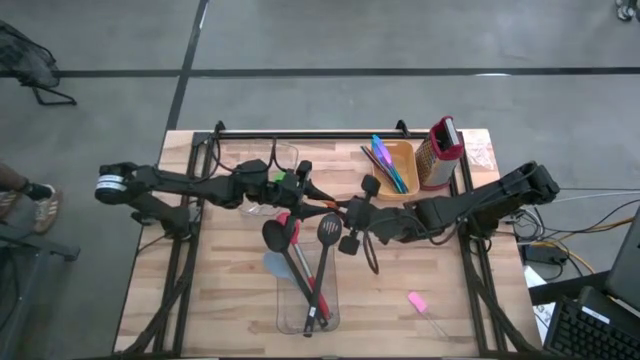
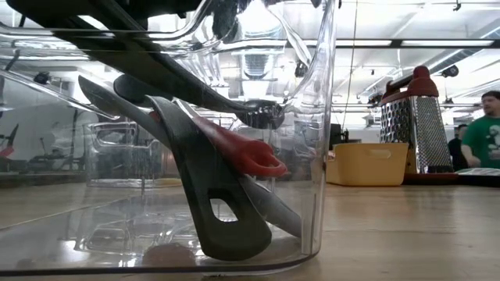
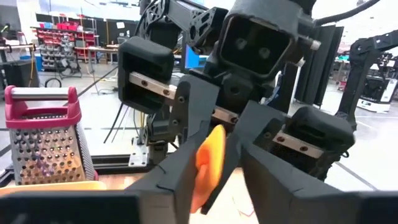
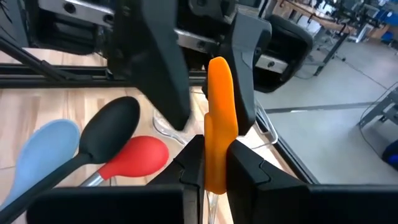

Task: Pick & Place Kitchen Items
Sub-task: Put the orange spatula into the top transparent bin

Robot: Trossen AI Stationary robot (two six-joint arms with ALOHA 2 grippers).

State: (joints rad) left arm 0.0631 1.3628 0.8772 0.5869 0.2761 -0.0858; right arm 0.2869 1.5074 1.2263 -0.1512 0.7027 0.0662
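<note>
An orange chunk (image 4: 219, 106) is up in the air over the table's middle, between my two grippers. My right gripper (image 4: 214, 177) (image 1: 347, 212) comes from the table's right and is shut on it. My left gripper (image 4: 211, 93) (image 1: 315, 195) faces it from the left, open, with one finger on either side of the chunk's free end. Red (image 1: 290, 228), black (image 1: 274, 236) and light-blue (image 1: 274, 263) spoons and a black slotted turner (image 1: 329, 230) lie with their handles in a clear tray (image 1: 332, 300). Thin sticks (image 1: 385, 160) stand in a yellow bin (image 1: 405, 152). My right gripper pinches the orange chunk's near end (image 4: 215, 163) between its two fingers, coming level from the table's right. The chunk is lifted clear and reaches out past the fingertips toward the left gripper. Whether a left finger (image 4: 246, 68) touches the chunk cannot be told.
A red-topped metal grater (image 1: 442, 150) stands beside the yellow bin at the far right. A pink chunk (image 1: 417, 300) lies on the wood near the right front. A clear container (image 1: 262, 165) with a green piece (image 1: 286, 180) sits under the left arm. A person (image 2: 483, 133) stands beyond the table.
</note>
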